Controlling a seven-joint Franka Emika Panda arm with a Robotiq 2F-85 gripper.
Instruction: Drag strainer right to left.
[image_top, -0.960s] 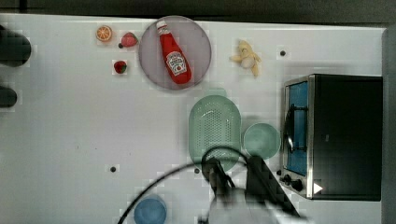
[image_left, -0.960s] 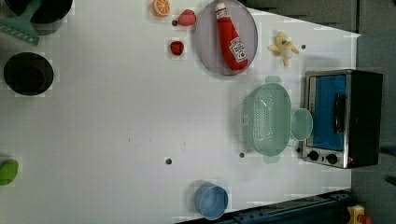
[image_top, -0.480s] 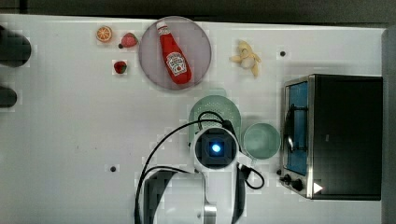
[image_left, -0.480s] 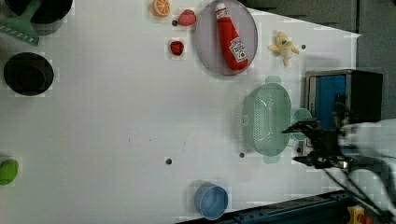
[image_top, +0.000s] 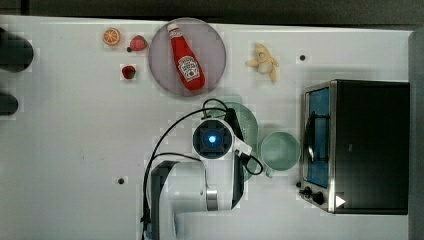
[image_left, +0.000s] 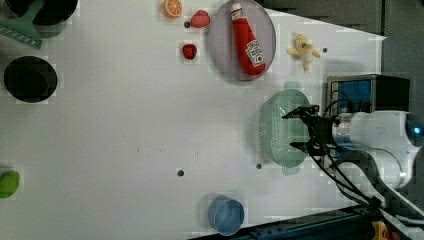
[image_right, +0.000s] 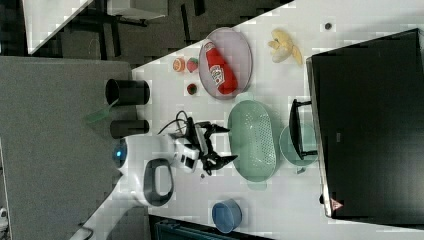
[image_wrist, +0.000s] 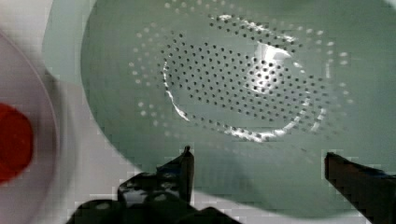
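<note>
White desk in the top view carries the strainer near its middle, half hidden under the arm, between the grey plate and the mug. From the left view, the gripper hangs over the strainer with its fingers wide apart, holding nothing. Through the wrist view, the strainer's holed bowl lies just beyond both fingertips.

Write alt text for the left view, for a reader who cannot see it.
A white robot arm reaches in from the left view's right, its open gripper poised over a mint-green strainer on a white table. A grey plate holding a ketchup bottle lies beyond it, and a blue cup stands near the table's lower edge.
</note>
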